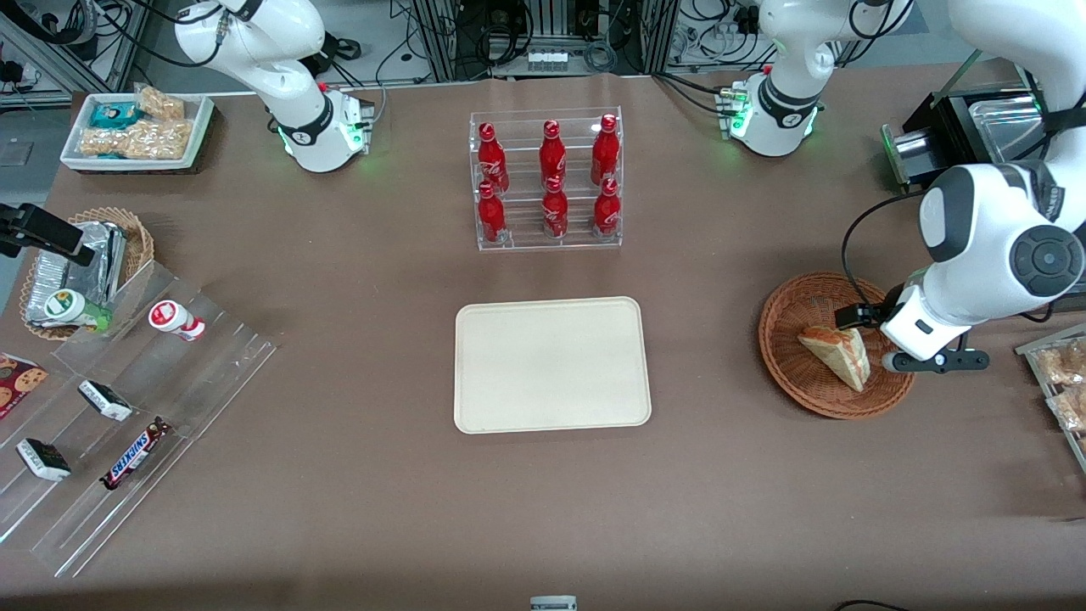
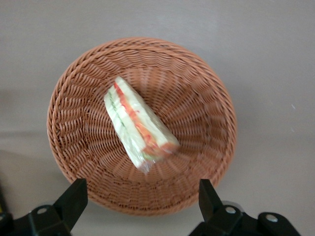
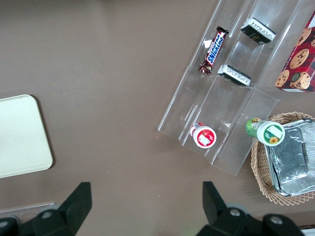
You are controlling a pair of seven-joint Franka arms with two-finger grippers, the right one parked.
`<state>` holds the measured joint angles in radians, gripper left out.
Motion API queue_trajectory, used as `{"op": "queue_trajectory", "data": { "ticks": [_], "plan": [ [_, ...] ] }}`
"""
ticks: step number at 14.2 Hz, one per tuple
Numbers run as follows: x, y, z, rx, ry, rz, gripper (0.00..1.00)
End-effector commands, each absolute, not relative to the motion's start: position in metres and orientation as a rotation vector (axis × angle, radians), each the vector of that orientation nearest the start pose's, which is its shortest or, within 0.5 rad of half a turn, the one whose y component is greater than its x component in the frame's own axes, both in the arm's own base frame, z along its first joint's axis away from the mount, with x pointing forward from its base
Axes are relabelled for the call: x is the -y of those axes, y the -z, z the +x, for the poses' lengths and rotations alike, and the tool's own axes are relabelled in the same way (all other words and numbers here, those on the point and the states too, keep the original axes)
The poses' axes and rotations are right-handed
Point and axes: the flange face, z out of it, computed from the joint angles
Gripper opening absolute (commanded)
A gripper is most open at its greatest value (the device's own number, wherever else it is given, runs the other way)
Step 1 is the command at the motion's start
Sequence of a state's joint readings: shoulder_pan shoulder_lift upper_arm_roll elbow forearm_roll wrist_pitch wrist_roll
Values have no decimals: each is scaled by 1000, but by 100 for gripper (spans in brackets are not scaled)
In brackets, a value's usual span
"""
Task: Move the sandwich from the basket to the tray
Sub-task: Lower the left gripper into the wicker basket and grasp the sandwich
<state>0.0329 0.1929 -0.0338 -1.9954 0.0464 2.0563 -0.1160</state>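
The sandwich (image 1: 837, 354), a pale bread wedge with orange-red and green filling, lies in the reddish-brown wicker basket (image 1: 793, 373) toward the working arm's end of the table. In the left wrist view the sandwich (image 2: 139, 125) lies near the middle of the basket (image 2: 78, 93). My left gripper (image 2: 141, 199) hangs open and empty above the basket's rim, apart from the sandwich; in the front view the gripper (image 1: 878, 335) is over the basket's edge. The cream tray (image 1: 552, 364) lies bare in the middle of the table.
A clear rack of red bottles (image 1: 547, 180) stands farther from the front camera than the tray. A clear stepped shelf with snack bars (image 1: 127, 407) and a small wicker basket of foil packets (image 1: 85, 267) lie toward the parked arm's end. Packaged snacks (image 1: 1065, 382) lie beside the big basket.
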Motion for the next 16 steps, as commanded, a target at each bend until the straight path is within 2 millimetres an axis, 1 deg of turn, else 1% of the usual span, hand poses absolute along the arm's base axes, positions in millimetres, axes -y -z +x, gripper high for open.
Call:
{"op": "queue_trajectory", "data": {
  "ticks": [1,3,6,7,9,10,11,12,13,14,15,16],
  "plan": [
    [-4,-337,563,464,-119,-3045,100],
    [-3,-323,564,772,-77,-2997,100],
    [-4,-296,571,1209,-22,-2864,100],
    [-3,-287,569,1283,-15,-2834,100],
    [-16,-270,564,1333,-31,-2808,100],
    [-17,-263,564,1345,-38,-2802,90],
    [-17,-262,565,1393,-41,-2779,41],
    [-17,-264,566,1437,-35,-2760,13],
    [-17,-266,567,1432,-39,-2760,8],
    [-15,-270,568,1427,-35,-2764,5],
    [-15,-275,569,1423,-36,-2765,5],
    [-12,-286,572,1417,-40,-2766,5]
  ]
}}
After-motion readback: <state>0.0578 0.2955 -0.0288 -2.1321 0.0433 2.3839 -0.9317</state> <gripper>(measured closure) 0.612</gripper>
